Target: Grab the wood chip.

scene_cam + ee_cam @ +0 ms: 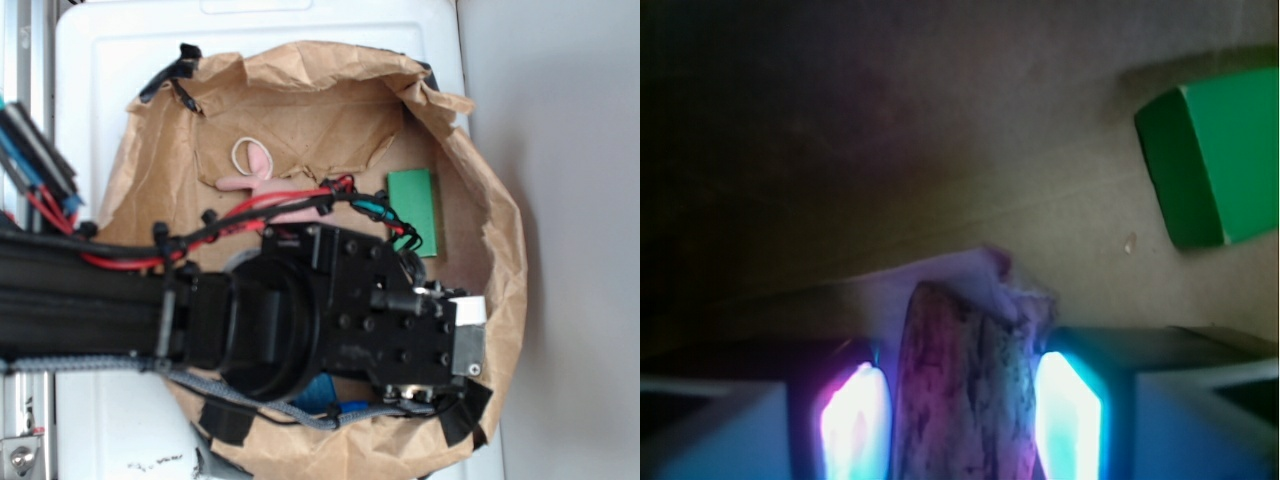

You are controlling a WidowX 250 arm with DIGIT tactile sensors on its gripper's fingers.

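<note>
Between my gripper's (962, 415) two glowing pads (1070, 420) sits the rough wood chip (965, 385), squeezed tight. Green block (1215, 165) lies apart on the brown paper (940, 150).

Exterior overhead; wrist close, sharing green block (414, 209).

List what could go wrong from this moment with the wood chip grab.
1. The wood chip sits between the glowing fingers of the gripper, but only its jagged end shows; a grip that near the tip might let it pivot or slip out.
2. The crumpled paper bag wall rises close around the arm, so lifting could snag it.
3. The green block lies nearby; a sideways move might knock it.
</note>
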